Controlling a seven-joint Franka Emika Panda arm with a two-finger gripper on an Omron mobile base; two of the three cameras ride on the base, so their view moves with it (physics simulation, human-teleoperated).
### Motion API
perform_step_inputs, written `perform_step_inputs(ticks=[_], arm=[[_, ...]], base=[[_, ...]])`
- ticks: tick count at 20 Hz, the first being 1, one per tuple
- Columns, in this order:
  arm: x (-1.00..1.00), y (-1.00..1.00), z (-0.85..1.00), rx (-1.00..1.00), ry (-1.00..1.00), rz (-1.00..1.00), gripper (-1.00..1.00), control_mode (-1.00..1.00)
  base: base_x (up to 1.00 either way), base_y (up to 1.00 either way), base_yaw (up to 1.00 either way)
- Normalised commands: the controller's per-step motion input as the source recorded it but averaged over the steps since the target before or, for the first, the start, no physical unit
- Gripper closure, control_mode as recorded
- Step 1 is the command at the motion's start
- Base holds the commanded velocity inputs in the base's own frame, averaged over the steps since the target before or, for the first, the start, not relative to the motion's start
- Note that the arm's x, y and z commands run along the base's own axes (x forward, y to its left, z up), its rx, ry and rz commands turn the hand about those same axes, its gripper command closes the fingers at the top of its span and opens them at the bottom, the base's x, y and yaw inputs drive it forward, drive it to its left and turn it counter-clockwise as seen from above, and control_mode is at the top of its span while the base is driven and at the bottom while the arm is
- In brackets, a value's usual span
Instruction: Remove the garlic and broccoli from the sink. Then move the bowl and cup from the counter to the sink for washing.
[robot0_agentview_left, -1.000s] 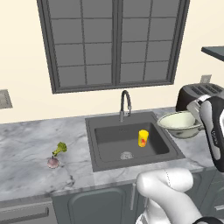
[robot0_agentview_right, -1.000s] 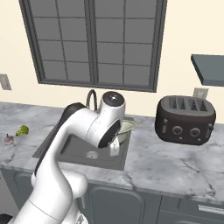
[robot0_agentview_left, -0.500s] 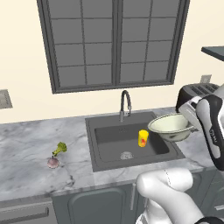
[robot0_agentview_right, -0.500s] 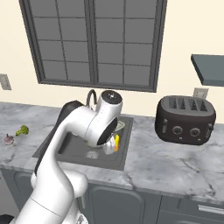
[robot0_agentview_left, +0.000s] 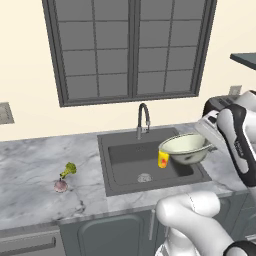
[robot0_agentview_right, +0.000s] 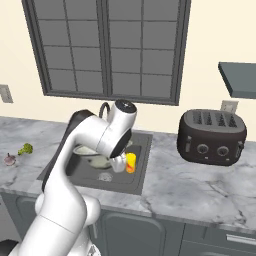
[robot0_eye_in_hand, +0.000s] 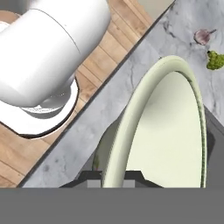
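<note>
Hand view: gripper (robot0_eye_in_hand: 113, 181) pinching the rim of the bowl (robot0_eye_in_hand: 175, 131), last step in hand.
Bowl carried tilted above the sink (robot0_agentview_left: 120, 175), over the cup (robot0_agentview_left: 163, 159) already in the basin; garlic (robot0_agentview_left: 60, 185) and broccoli (robot0_agentview_left: 69, 170) on the counter (robot0_agentview_left: 30, 165). Next: lower bowl, release.
</note>
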Motion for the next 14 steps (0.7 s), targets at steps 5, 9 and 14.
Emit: perform_step_inputs(ticks=[5, 9, 14], arm=[[0.12, 0.27, -0.10, 0.03, 0.02, 0.04, 1.00, -1.00], [0.16, 0.27, -0.12, 0.04, 0.03, 0.03, 1.00, -1.00], [0.17, 0.25, -0.11, 0.06, 0.02, 0.04, 1.00, -1.00]], base=[[0.00, 0.00, 0.00], [0.00, 0.00, 0.00], [0.00, 0.00, 0.00]])
